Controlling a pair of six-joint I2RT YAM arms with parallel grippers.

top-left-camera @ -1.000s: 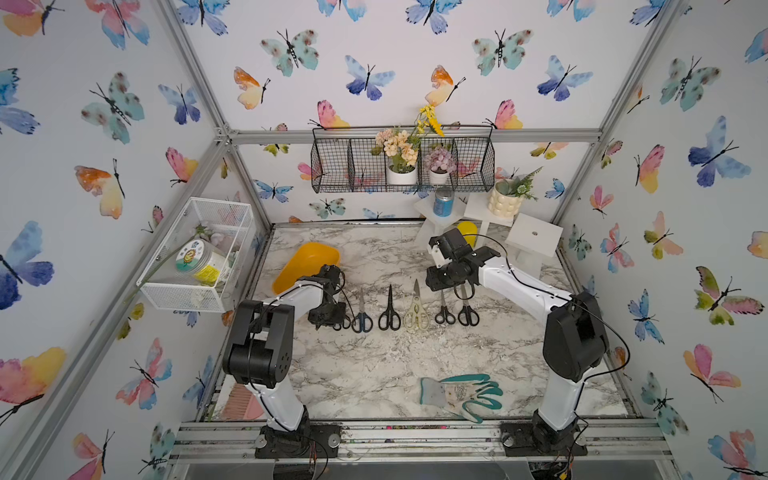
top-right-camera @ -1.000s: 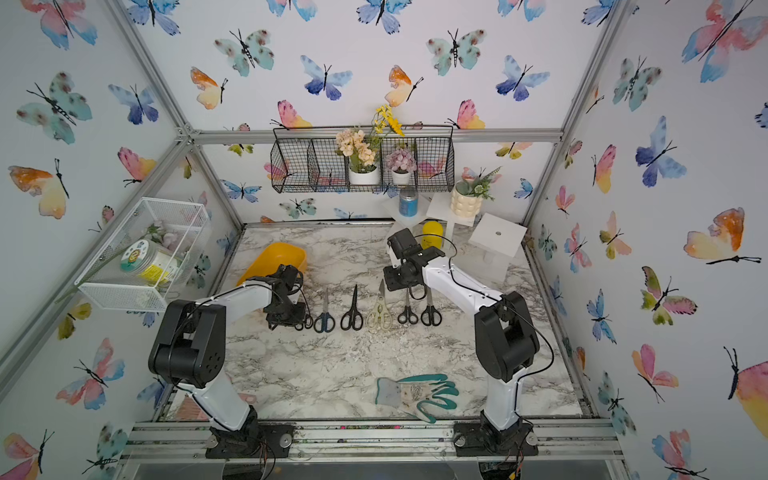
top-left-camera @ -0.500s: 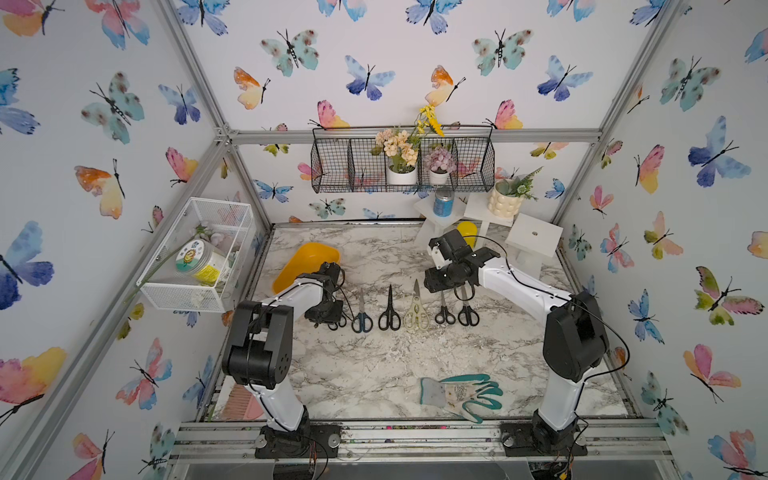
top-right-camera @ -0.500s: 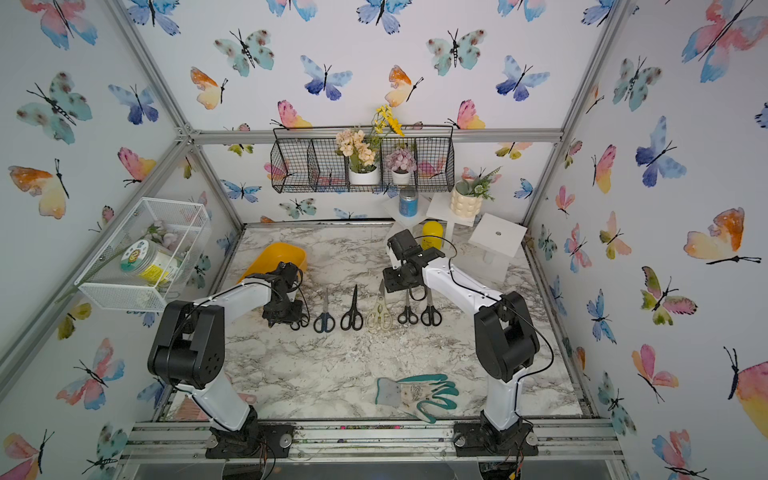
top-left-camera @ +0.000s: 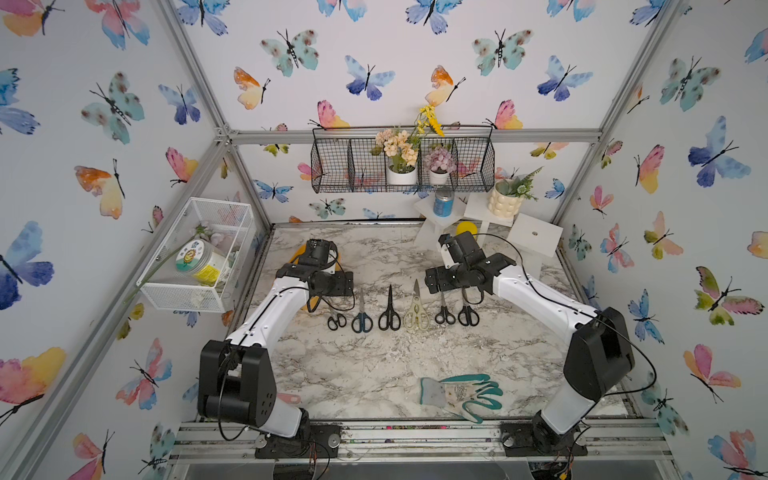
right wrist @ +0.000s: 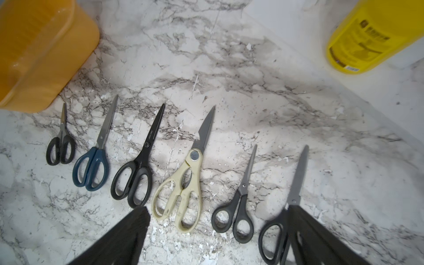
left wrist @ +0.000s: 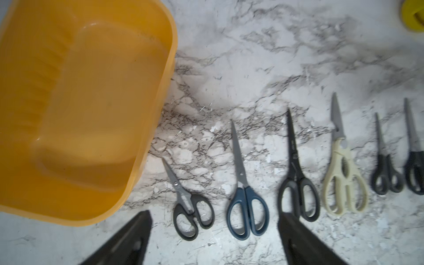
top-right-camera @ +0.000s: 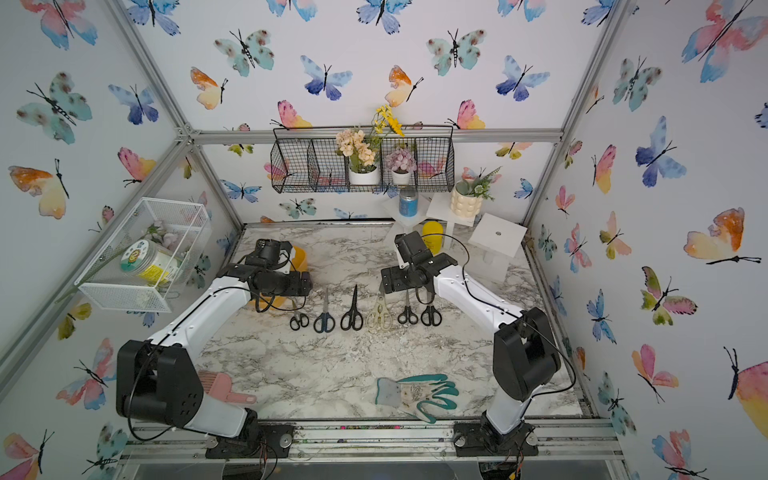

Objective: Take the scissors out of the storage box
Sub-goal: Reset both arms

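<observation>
Left gripper (left wrist: 215,214) gapes empty beside the storage box (left wrist: 91,103); right gripper (right wrist: 219,207), equally wide, seemingly hovers clear above the scissors (right wrist: 190,174).

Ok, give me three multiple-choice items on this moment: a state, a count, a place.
1. The storage box is: A) empty; B) holding one pair; C) lidded.
2. Scissors lying on the marble table: A) four; B) five; C) six.
3. The cream-handled shears lie: A) in the box; B) mid-row, black-handled pairs on both sides; C) at the row's end nearest the box.
Answers: 1 A, its visible inside is bare in the left wrist view. 2 C, six pairs show side by side in both top views. 3 B, both its neighbours in the row are black-handled.
</observation>
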